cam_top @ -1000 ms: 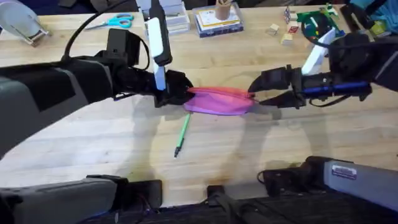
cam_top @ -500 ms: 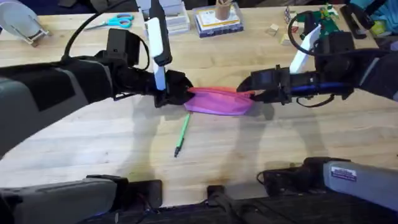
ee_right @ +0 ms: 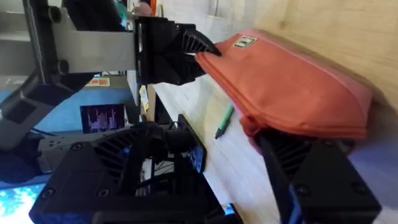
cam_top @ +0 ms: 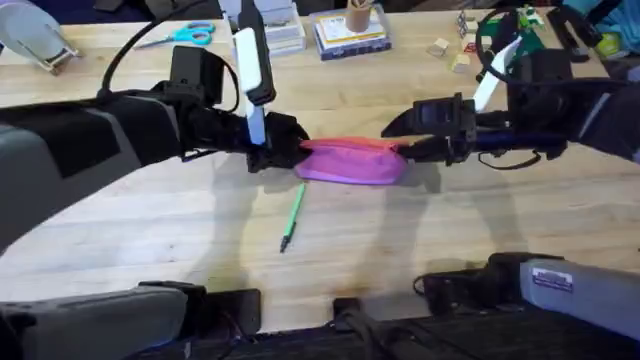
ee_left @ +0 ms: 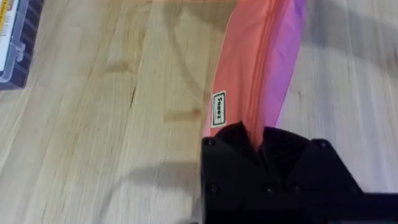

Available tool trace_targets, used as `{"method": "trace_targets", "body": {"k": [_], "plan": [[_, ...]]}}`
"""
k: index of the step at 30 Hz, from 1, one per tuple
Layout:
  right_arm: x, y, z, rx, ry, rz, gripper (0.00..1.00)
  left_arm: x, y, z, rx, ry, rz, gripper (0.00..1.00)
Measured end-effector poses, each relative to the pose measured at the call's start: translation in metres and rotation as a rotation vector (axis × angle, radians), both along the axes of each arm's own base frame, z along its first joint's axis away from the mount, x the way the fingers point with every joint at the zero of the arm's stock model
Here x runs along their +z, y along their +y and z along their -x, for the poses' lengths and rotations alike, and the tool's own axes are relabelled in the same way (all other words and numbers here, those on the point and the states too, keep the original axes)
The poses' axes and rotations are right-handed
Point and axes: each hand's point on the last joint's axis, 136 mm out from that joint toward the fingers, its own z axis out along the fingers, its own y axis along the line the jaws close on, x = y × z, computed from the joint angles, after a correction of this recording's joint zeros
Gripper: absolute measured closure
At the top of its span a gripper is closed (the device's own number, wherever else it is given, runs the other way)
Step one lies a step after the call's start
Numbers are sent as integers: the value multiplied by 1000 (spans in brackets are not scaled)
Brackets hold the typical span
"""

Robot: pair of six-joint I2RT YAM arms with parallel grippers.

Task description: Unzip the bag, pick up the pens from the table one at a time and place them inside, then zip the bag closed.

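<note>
The pink bag (cam_top: pixel 352 162) lies across the middle of the table (cam_top: pixel 400 240), its orange-red zipper (ee_left: pixel 258 56) running along the top edge. My left gripper (cam_top: pixel 297 152) is shut on the bag's left end; in the left wrist view its black fingers (ee_left: pixel 273 152) pinch the fabric by the zipper. At the bag's right end my right gripper (cam_top: pixel 397 138) stands open, one finger at the zipper's end and the other clear of the bag. The right wrist view shows the bag (ee_right: pixel 292 87) beyond the tips of the right gripper (ee_right: pixel 208 140) fingers. A light-green pen (cam_top: pixel 292 217) lies on the table just in front of the bag.
Blue-handled scissors (cam_top: pixel 185 35), a stack of books and boxes (cam_top: pixel 350 35), small wooden blocks (cam_top: pixel 450 50) and green toys (cam_top: pixel 510 40) line the far edge. A white stand (cam_top: pixel 35 40) sits at the far left. A clear box (ee_left: pixel 12 43) lies near the left gripper.
My right gripper has moved left and slightly farther back, closing in on the bag's right end. The left gripper, bag and pen have stayed put.
</note>
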Motion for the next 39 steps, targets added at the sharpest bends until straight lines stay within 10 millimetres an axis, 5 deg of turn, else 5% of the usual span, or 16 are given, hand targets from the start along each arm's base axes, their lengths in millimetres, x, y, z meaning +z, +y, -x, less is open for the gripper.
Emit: {"method": "trace_targets", "body": {"k": [7,14,21,27,39], "plan": [[18,1,2,-3,-56,-5,5,0,0,0,0,0,0,958],[64,3,-6,14,-201,-34,5,0,0,0,-1,0,1,958],[78,-3,-18,-15,-277,45,5,0,0,0,-1,0,1,958],[77,-12,-21,-55,-302,158,5,0,0,0,-1,0,1,958],[39,-35,4,-96,-131,359,5,0,0,0,-1,1,0,958]]}}
